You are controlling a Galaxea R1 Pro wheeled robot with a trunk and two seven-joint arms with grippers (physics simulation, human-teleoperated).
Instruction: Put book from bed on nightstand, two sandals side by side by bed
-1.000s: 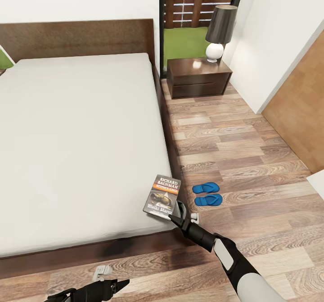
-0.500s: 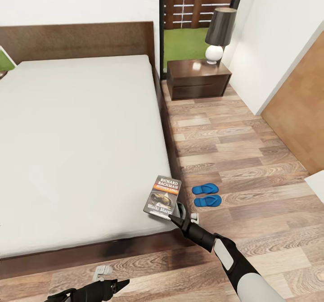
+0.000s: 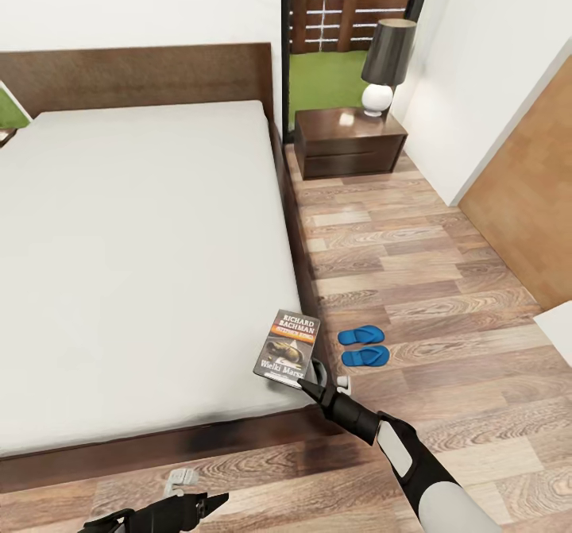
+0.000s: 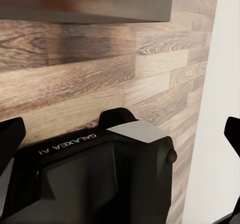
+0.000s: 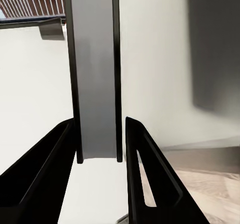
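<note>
The book [image 3: 287,347], dark-covered with white "RICHARD BACHMAN" and an orange band, is over the near right corner of the bed [image 3: 143,263]. My right gripper [image 3: 312,372] is shut on its lower edge. In the right wrist view the book [image 5: 95,83] stands as a grey slab clamped between the two black fingers [image 5: 142,174]. Two blue sandals [image 3: 363,345] lie side by side on the floor just right of the bed. A dark-brown nightstand [image 3: 349,142] stands beside the headboard. My left gripper [image 3: 208,504] hangs low over the floor in front of the bed, and its fingers [image 4: 10,134] are spread wide apart.
A lamp [image 3: 385,64] with a dark shade and a white base occupies the right side of the nightstand top. White walls [image 3: 492,64] and a wooden door panel [image 3: 532,215] bound the plank floor [image 3: 413,263] on the right. A window [image 3: 349,32] shows a fence and grass.
The whole picture has shifted a little, so the camera has moved. The book stays clamped in my right gripper in the same pose. The left arm has not moved.
</note>
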